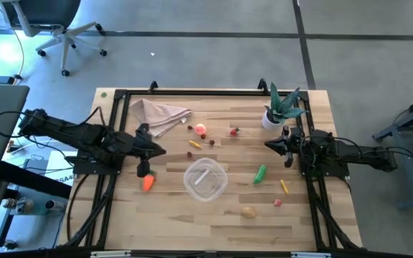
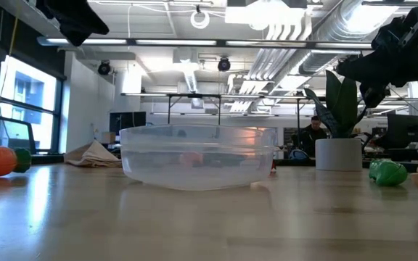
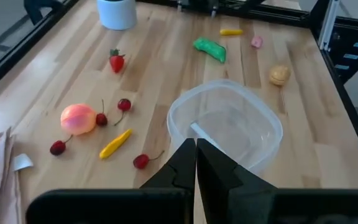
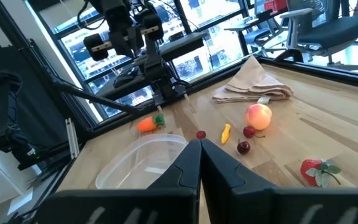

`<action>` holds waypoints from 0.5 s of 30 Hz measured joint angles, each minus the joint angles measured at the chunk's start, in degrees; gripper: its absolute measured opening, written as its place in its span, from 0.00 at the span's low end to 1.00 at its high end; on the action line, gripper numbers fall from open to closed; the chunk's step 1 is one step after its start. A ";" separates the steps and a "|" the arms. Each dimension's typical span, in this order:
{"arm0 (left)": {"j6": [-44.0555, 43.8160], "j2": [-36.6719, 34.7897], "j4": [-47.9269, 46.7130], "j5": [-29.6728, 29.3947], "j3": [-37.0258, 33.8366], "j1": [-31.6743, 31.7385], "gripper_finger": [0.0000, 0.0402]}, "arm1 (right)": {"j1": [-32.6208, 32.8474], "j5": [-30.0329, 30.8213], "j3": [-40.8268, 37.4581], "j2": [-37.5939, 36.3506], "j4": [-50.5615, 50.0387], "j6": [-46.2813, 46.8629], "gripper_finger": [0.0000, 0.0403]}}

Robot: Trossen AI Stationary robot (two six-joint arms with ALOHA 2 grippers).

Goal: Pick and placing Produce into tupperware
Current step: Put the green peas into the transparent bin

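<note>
Empty tupperware [image 1: 206,179] between closed hands, apparently untouched

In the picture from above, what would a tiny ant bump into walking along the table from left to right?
Carrot → napkin → clear tupperware → strawberry → potato → green pepper → potted plant.

No lettering, label, brand or number can be read in any view. At the lower left of the high view, a pale sheet [image 1: 49,166] beside the worktop [image 1: 171,222] bears dark marks, too small and blurred to make out.
</note>
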 joint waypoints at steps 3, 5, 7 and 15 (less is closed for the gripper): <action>-0.41 -0.46 1.38 2.06 -1.98 0.00 0.01 | 0.00 0.00 0.00 0.00 0.07 0.02 0.00; -0.33 -0.46 3.30 3.86 -3.22 0.00 0.01 | 0.01 -0.02 0.00 0.00 0.13 0.00 0.00; 0.20 -0.44 4.36 5.21 -4.17 0.00 0.01 | 0.00 -0.01 0.00 0.00 0.15 0.01 0.00; 0.49 -0.44 3.18 4.18 -4.80 0.00 0.01 | 0.01 -0.02 0.00 0.00 0.21 0.00 0.00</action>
